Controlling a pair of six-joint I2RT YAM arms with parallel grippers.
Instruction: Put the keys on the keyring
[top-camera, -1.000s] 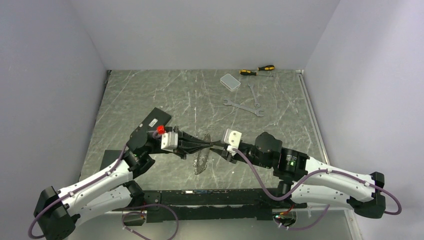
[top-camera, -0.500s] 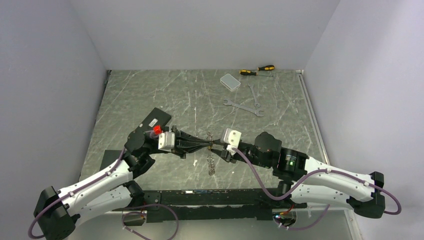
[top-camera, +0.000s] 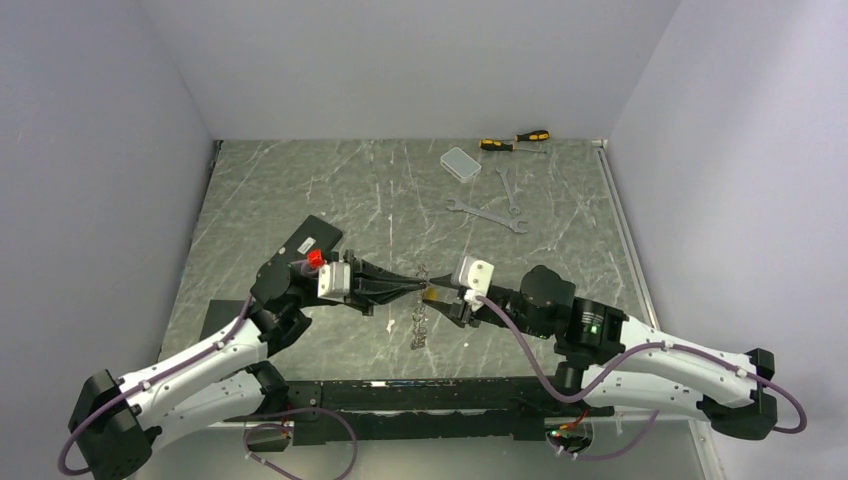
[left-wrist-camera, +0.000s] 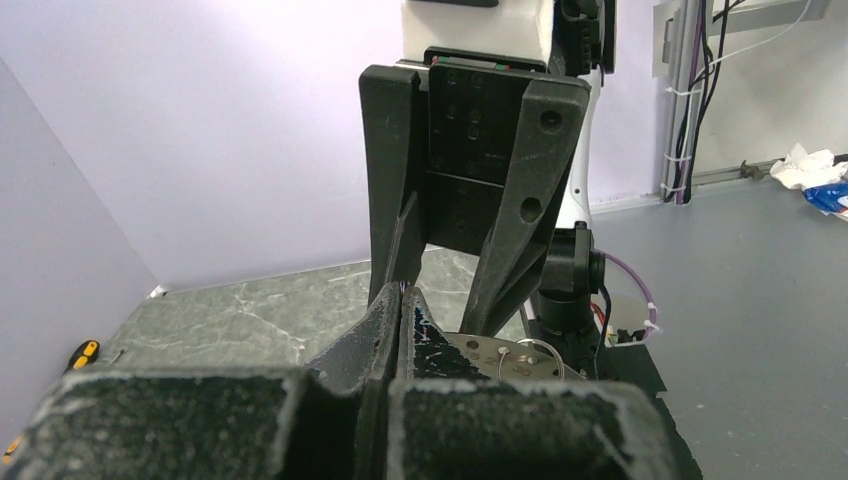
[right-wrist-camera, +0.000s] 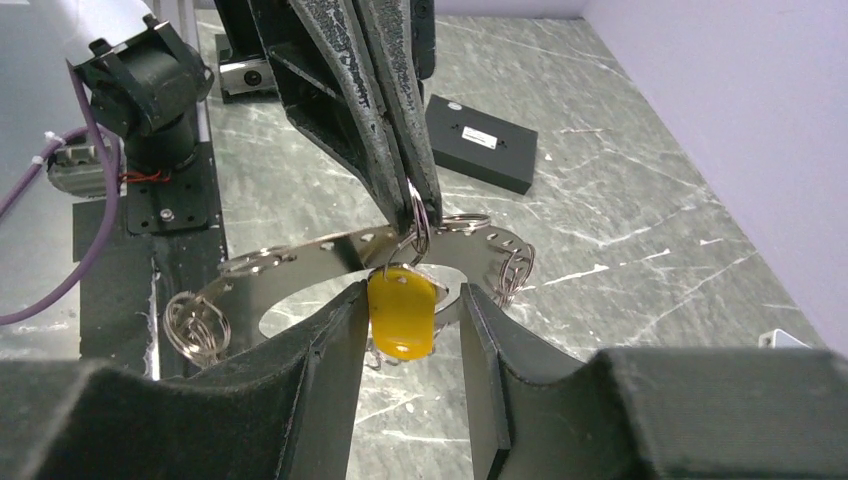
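The keyring (top-camera: 419, 318), a flat metal ring with holes and small wire rings, hangs edge-on between the two arms above the table. My left gripper (top-camera: 417, 287) is shut on a small wire ring at its top; the fingertips (right-wrist-camera: 421, 203) pinch that ring in the right wrist view. The key with the yellow head (right-wrist-camera: 402, 318) hangs from this ring. My right gripper (right-wrist-camera: 412, 302) is open around the yellow head, with a gap on the right side. In the left wrist view my left gripper (left-wrist-camera: 400, 300) is shut, and the keyring's plate (left-wrist-camera: 500, 358) shows behind it.
A clear plastic box (top-camera: 461, 163), two yellow-and-black screwdrivers (top-camera: 515, 140) and long silver wrenches (top-camera: 487, 214) lie at the back right. A black box (top-camera: 312, 240) lies by the left arm. Walls stand on three sides.
The keyring has swung from showing its face to hanging edge-on. The right arm has drawn back a little to the right. The left gripper has stayed shut on the ring.
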